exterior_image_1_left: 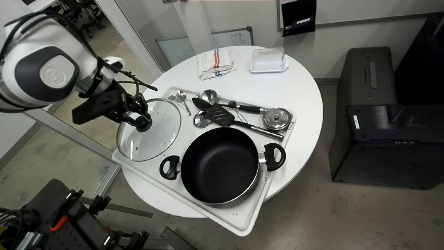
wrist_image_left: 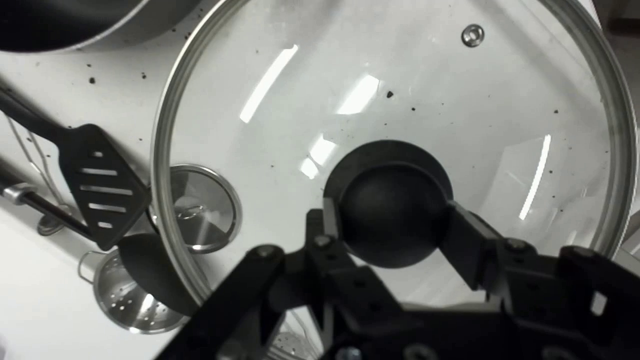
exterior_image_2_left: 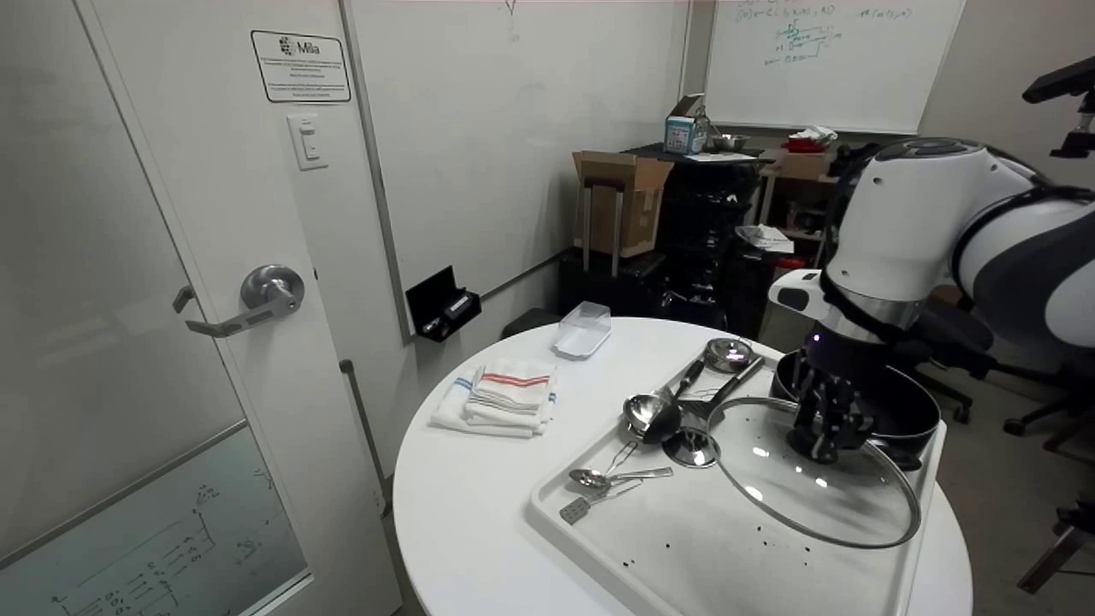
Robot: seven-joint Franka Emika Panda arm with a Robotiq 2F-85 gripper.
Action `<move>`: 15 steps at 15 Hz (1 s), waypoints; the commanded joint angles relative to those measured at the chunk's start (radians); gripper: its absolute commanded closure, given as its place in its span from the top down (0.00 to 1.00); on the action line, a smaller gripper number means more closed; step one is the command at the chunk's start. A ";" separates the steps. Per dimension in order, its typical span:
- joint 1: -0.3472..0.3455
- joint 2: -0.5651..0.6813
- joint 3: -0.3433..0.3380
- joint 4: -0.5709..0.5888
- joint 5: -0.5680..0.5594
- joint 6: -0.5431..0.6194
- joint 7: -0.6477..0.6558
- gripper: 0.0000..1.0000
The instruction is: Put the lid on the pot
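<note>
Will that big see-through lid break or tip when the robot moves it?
The glass lid looks clear and shiny, so it's probably fragile. It might tip, since the gripper holds only its middle knob. That knob looks round, so the lid could twist.

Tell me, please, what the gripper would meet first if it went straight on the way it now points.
The gripper holds the lid by its knob, so the lid would lead. The white tray beneath probably comes first, though depth is unclear and the lid might catch a round metal piece.
</note>
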 commanded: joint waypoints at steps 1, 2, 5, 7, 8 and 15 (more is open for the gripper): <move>-0.042 -0.114 0.005 -0.033 0.077 -0.061 -0.037 0.26; -0.053 -0.124 -0.005 -0.028 0.093 -0.070 -0.033 0.26; -0.083 -0.133 -0.030 -0.009 0.142 -0.090 -0.024 0.26; -0.111 -0.124 -0.042 0.003 0.188 -0.090 -0.028 0.26; -0.129 -0.113 -0.045 0.015 0.218 -0.098 -0.028 0.26; -0.188 -0.058 -0.110 0.076 0.325 -0.148 0.029 0.26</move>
